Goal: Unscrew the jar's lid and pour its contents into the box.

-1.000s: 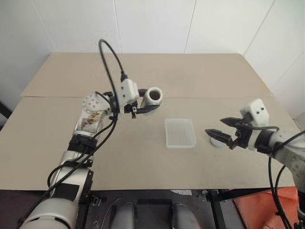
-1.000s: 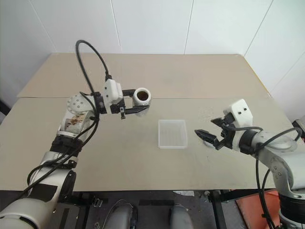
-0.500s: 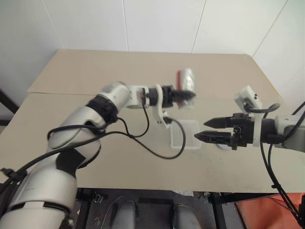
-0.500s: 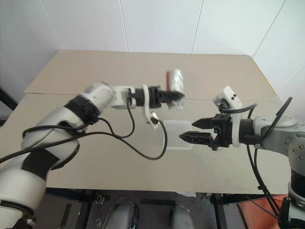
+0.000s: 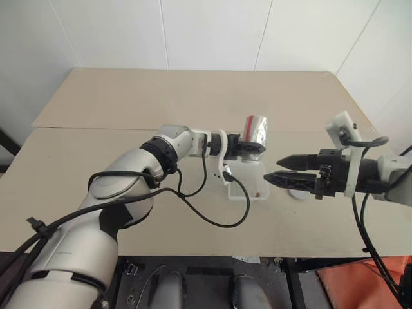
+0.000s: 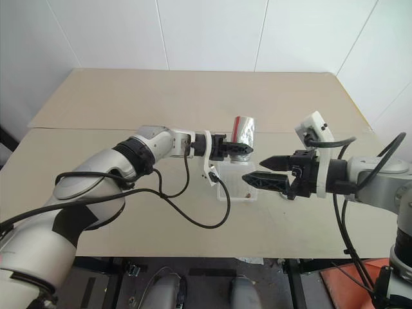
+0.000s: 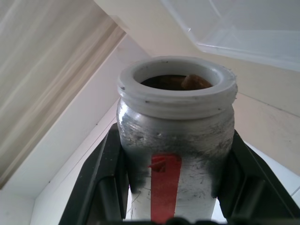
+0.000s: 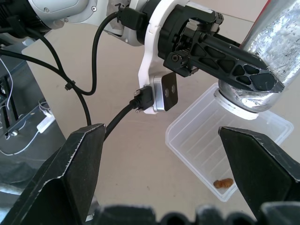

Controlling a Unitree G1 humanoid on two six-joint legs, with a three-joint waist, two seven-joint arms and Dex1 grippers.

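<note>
My left gripper is shut on the jar, a silver jar with a red stripe, and holds it tipped mouth-down over the box. The jar's mouth is open, with brown contents showing inside. One brown bit lies on the box's ribbed bottom. To the right of the box my right gripper hovers open, pointing at the jar, with nothing between its fingers. A pale round lid lies on the table under that gripper, partly hidden.
The box stands near the middle of a wide tan table, with white walls behind it. A black cable loops from my left wrist over the tabletop in front of the box.
My left arm has swung right and rolled the jar from mouth-toward-camera to mouth-down over the box. A brown bit now lies in the box. The right gripper rose slightly and stayed open.
</note>
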